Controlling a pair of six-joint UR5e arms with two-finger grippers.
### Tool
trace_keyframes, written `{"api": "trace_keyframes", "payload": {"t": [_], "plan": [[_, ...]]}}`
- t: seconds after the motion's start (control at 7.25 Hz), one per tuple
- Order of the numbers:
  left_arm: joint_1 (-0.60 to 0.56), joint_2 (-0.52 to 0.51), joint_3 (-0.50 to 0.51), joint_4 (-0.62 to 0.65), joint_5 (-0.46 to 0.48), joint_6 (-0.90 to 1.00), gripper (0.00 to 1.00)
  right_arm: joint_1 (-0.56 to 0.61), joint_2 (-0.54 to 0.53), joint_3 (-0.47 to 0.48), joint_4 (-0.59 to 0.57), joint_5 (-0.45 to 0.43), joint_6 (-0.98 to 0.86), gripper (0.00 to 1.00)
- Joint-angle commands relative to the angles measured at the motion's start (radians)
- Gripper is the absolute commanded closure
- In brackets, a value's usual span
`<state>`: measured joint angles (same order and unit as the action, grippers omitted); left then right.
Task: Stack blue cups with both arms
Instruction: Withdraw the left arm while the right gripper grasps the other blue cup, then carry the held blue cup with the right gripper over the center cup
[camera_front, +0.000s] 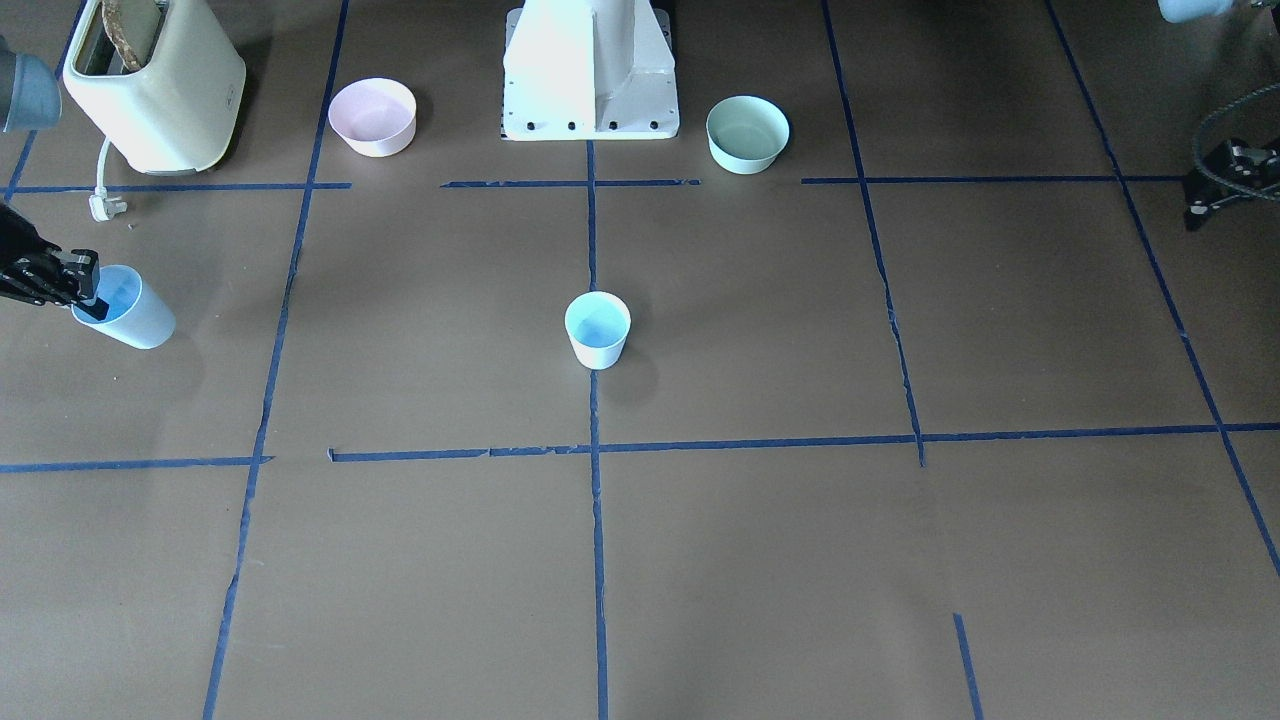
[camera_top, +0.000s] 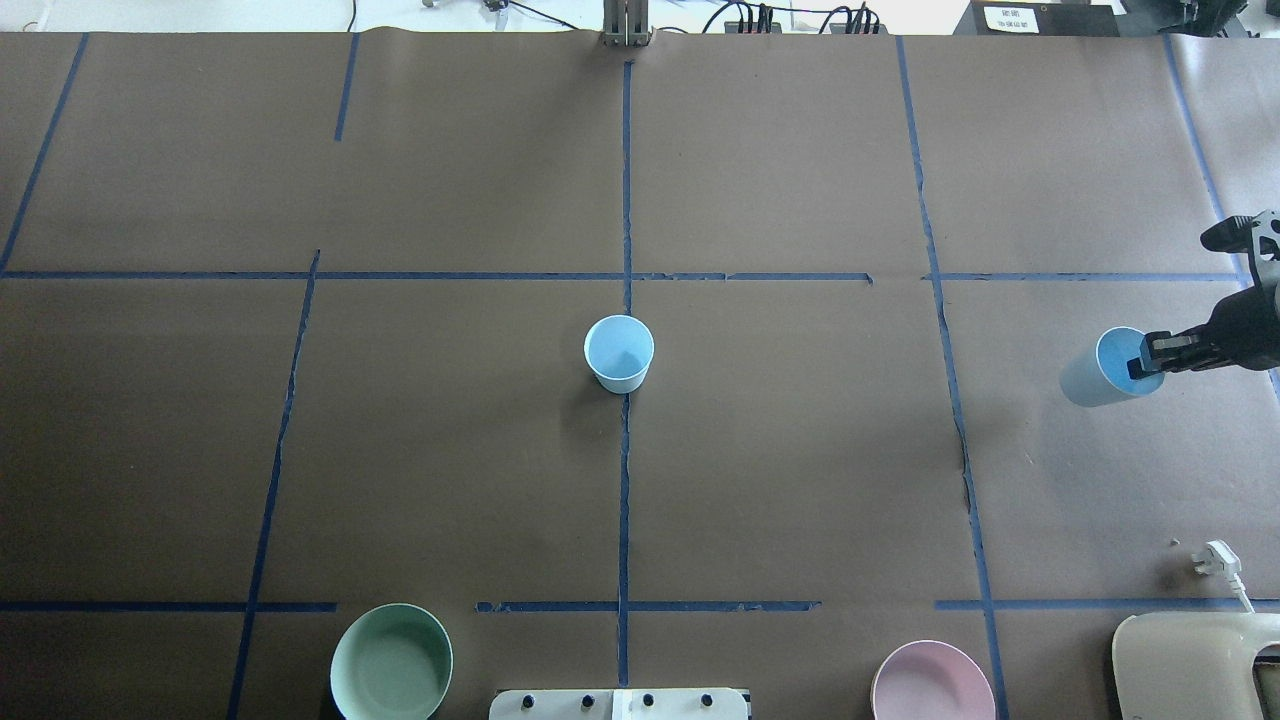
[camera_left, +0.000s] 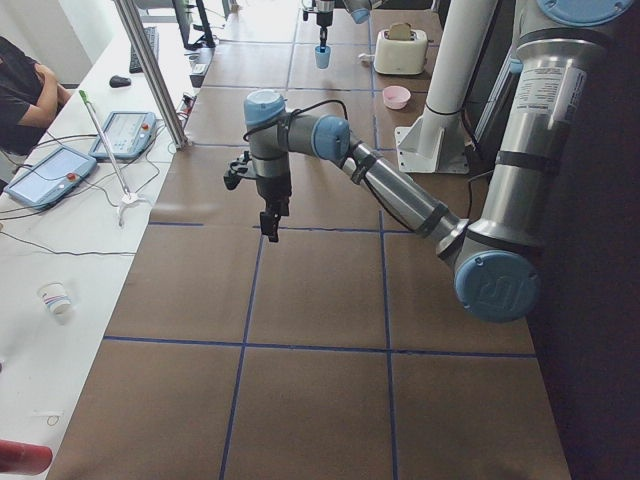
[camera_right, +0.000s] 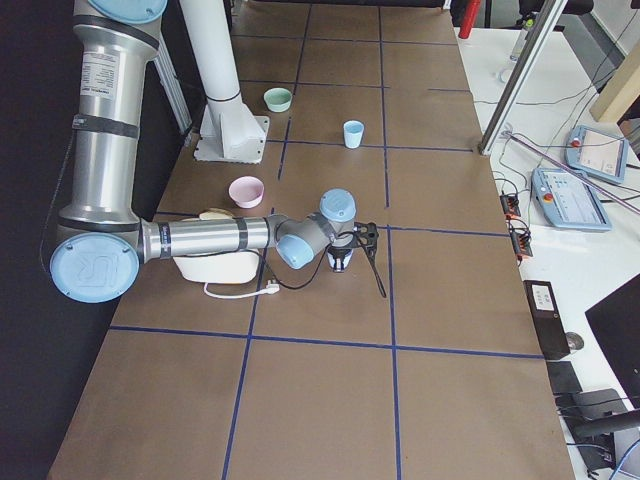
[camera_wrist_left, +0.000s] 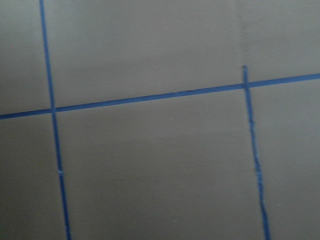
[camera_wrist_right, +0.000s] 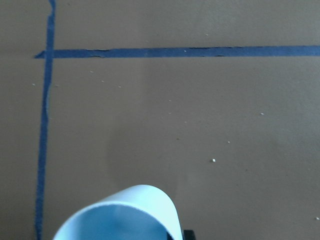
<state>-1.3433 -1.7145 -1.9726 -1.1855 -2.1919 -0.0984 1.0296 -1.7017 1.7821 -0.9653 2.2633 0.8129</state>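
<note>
1. Brown paper table (camera_top: 800, 480) with blue tape lines fills the overhead view.
2. Grey left arm (camera_left: 400, 195) and right arm (camera_right: 200, 238) reach out over it.
3. Seen from overhead, the cream toaster (camera_front: 160, 90) sits at 4 o'clock from the table's middle.
4. The pink bowl (camera_top: 932, 685) is at 5 o'clock and the green bowl (camera_top: 392, 665) at 7 o'clock.
5. The middle cup (camera_top: 619, 353) stands upright at the centre. The tipped cup (camera_top: 1085, 380) leans sideways at 3 o'clock.
6. The right gripper (camera_top: 1140, 365) pinches the tipped cup's rim, one finger inside. The left gripper (camera_left: 270, 225) hangs over paper; its fingers are apart.
</note>
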Motion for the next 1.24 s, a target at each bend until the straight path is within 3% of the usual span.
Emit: {"api": "trace_keyframes", "payload": {"t": [0.0, 0.28, 0.41, 0.55, 0.69, 0.83, 1.1], "plan": [[-0.083, 0.056, 0.17, -0.19, -0.017, 0.113, 0.0, -0.002, 0.07, 0.069, -0.004, 0.004, 0.162, 1.0], [-0.146, 0.056, 0.245, -0.198, -0.017, 0.213, 0.0, -0.084, 0.196, 0.088, -0.006, -0.01, 0.32, 1.0], [-0.157, 0.056, 0.276, -0.2, -0.017, 0.242, 0.0, -0.129, 0.296, 0.106, -0.109, -0.022, 0.362, 1.0], [-0.157, 0.058, 0.287, -0.21, -0.019, 0.243, 0.0, -0.169, 0.462, 0.162, -0.411, -0.048, 0.364, 1.0], [-0.157, 0.058, 0.285, -0.215, -0.019, 0.243, 0.0, -0.277, 0.637, 0.184, -0.66, -0.194, 0.364, 1.0], [-0.157, 0.058, 0.285, -0.215, -0.019, 0.243, 0.0, -0.389, 0.718, 0.175, -0.715, -0.308, 0.386, 1.0], [-0.157, 0.058, 0.287, -0.215, -0.019, 0.243, 0.0, -0.451, 0.848, 0.064, -0.717, -0.359, 0.434, 1.0]]}}
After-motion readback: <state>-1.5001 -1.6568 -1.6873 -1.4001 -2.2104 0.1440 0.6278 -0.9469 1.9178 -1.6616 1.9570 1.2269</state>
